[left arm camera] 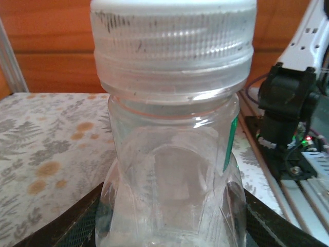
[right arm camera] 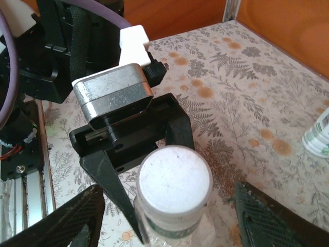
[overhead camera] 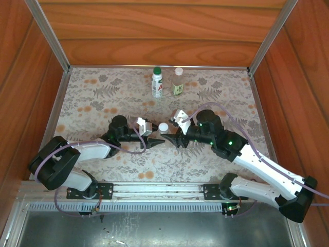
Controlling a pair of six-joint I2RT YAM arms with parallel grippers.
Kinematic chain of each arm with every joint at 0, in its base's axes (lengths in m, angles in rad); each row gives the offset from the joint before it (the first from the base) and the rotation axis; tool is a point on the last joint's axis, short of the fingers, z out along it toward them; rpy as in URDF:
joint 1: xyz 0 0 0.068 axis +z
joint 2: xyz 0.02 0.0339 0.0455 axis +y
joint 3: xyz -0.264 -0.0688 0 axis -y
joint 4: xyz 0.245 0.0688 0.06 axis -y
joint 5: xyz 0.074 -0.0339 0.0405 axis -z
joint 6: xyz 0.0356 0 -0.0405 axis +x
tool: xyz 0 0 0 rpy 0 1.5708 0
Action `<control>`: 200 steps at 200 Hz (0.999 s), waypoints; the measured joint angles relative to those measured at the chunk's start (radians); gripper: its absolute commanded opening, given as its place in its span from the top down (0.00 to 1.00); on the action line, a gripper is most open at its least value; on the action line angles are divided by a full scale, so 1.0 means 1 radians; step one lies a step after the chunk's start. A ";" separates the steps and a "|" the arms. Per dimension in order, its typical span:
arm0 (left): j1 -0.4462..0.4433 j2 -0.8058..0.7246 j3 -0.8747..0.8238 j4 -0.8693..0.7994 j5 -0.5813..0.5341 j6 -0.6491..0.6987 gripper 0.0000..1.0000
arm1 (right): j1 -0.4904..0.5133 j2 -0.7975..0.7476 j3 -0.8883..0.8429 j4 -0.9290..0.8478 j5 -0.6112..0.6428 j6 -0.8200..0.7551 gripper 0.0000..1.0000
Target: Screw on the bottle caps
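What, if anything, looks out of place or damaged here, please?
Nothing is spilled or toppled. The short clear bottle stands upright in the left gripper, its white cap on top; only dark smudges mark the cap's ribbed side.

centre: short bottle [overhead camera: 163, 127] blocks | far edge: white bottle [overhead camera: 157, 83], clear bottle [overhead camera: 178, 82] | table [overhead camera: 92, 103] sides: free

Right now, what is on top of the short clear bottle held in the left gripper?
A white cap sits on the neck of the short clear bottle. Its ribbed skirt covers the mouth and threads, so how far it is screwed down cannot be seen.
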 measured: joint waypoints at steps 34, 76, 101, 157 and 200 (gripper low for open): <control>0.000 0.005 0.010 0.000 0.031 -0.022 0.44 | 0.000 0.046 0.001 0.009 -0.022 -0.014 0.41; 0.000 0.005 0.010 0.000 0.045 -0.026 0.44 | -0.001 0.095 0.016 0.003 -0.040 -0.034 0.60; 0.000 0.005 0.010 0.000 0.043 -0.027 0.44 | -0.005 0.097 0.018 0.002 -0.043 -0.035 0.66; 0.003 -0.002 0.006 0.003 0.002 -0.034 0.08 | -0.005 0.085 -0.008 0.055 -0.024 -0.035 0.70; 0.012 -0.108 -0.087 0.006 -0.172 -0.052 0.00 | -0.039 0.093 -0.104 0.214 0.064 -0.017 0.71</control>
